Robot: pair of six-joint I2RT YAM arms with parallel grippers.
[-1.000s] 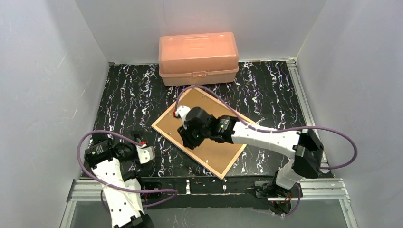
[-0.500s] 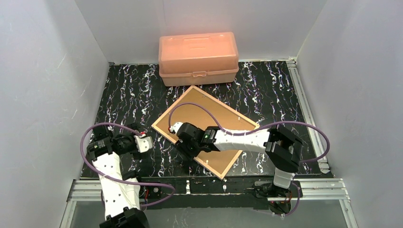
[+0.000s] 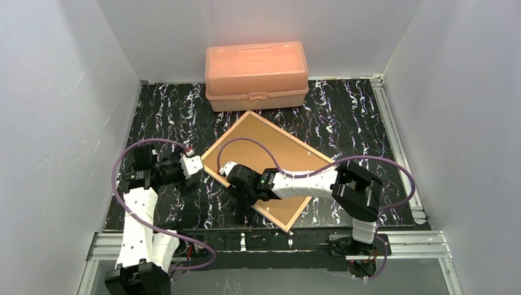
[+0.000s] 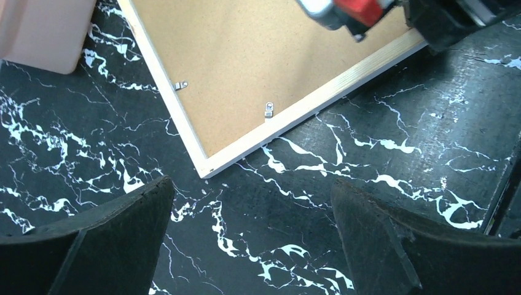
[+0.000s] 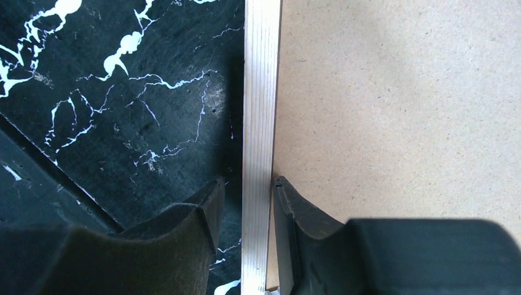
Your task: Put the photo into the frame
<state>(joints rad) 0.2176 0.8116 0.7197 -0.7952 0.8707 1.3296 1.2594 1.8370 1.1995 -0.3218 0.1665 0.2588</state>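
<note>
Straddling the near long rail of the frame [image 5: 261,92] with the right claw [image 5: 249,184].
Back-up on the table [image 5: 123,92], long axis far-left to near-right, rail passing between the fingers [image 5: 307,227]; not yet clamped, touching on the backing board [image 5: 399,92] side only. Close across the rail. Keep the left claw [image 4: 252,184], spread and empty off the left corner, in reserve. No photo in view.

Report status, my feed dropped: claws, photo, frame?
Left claw open, hovering beside frame corner. Right claw open, astride frame rail. Frame back-up, backing board in; photo not visible.
</note>
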